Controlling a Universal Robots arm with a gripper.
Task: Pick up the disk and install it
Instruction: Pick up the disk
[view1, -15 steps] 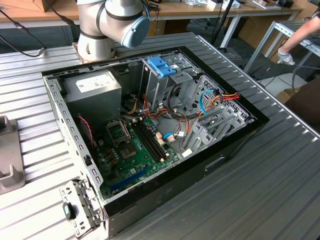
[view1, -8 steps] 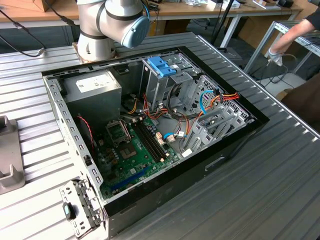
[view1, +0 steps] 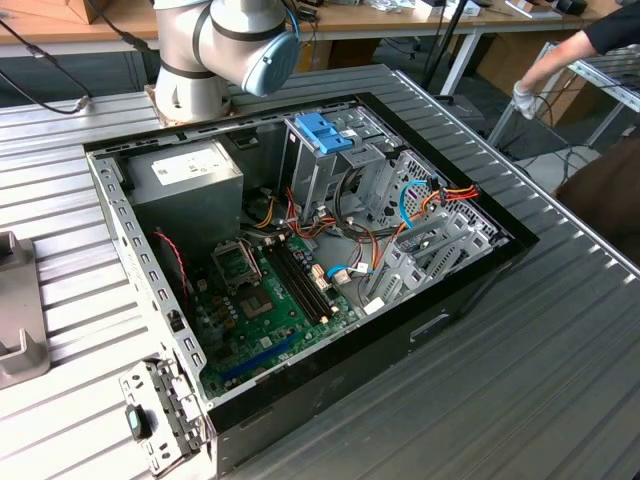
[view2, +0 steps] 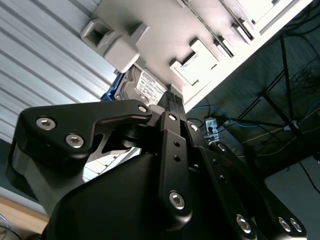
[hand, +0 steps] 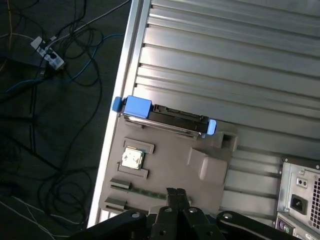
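Note:
The disk (hand: 170, 119) stands on edge in a slot of a grey fixture plate (hand: 165, 160), a dark body with light-blue carrier ends. In the second wrist view its labelled face (view2: 145, 86) shows beyond the black fingers. My gripper (hand: 175, 194) hovers over the plate, a short way from the disk and not touching it. Its fingers are shut together with nothing between them, as the gripper (view2: 171, 100) also appears in the second wrist view. The open computer case (view1: 300, 250) lies on the ribbed table in the exterior view, its tall metal drive cage (view1: 330, 175) near the back.
A blue-handled carrier (view1: 325, 132) sits atop the drive cage. The fixture plate lies at the table's edge (hand: 127, 75), with cables (hand: 50, 60) on the floor beyond. A corner of the case (hand: 300, 195) is near the plate. A person's gloved hand (view1: 525, 98) is at the exterior view's upper right.

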